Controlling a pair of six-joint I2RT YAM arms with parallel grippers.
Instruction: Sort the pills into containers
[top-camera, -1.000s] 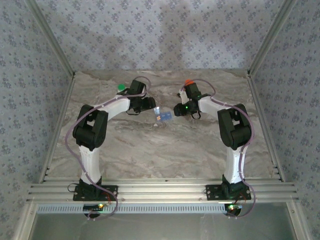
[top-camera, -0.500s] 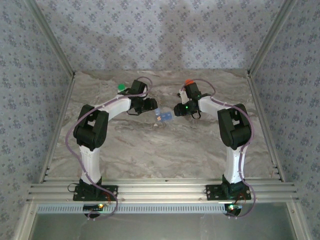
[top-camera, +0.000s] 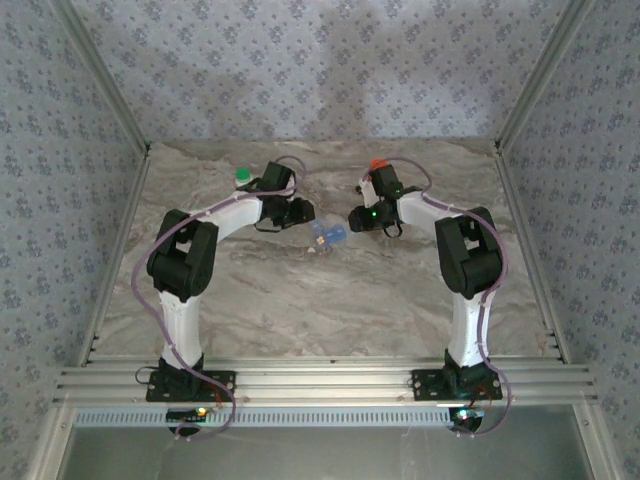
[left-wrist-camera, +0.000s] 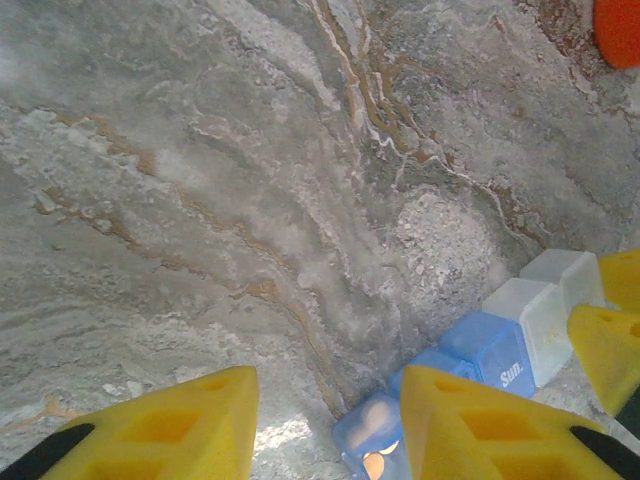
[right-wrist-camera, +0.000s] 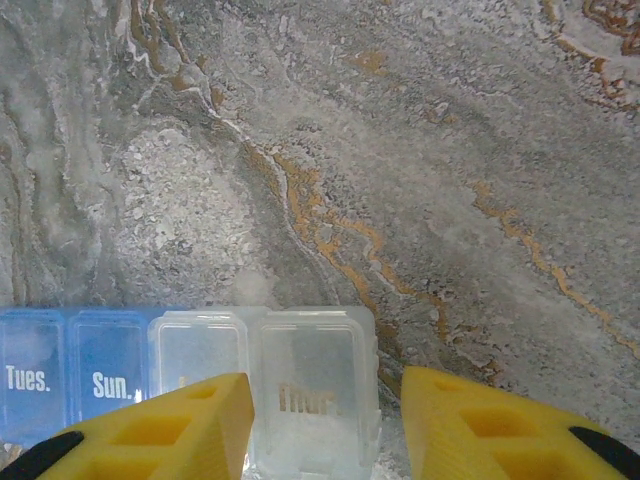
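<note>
Grey marbled tabletop (top-camera: 300, 300): the translucent blue-and-clear plastic pill box (top-camera: 328, 236) sits mid-table, long axis roughly left-right. Its blue end is by the left gripper (left-wrist-camera: 325, 385), whose jaws are apart and empty. The right gripper (right-wrist-camera: 325, 385) straddles the clear end, can't tell if it's gripping.

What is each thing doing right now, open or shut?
pill box: lying flat, lid at the blue end open, other lids shut
left gripper: open, at the box's blue end
right gripper: open, at the box's clear end
green-capped bottle: cap on
</note>
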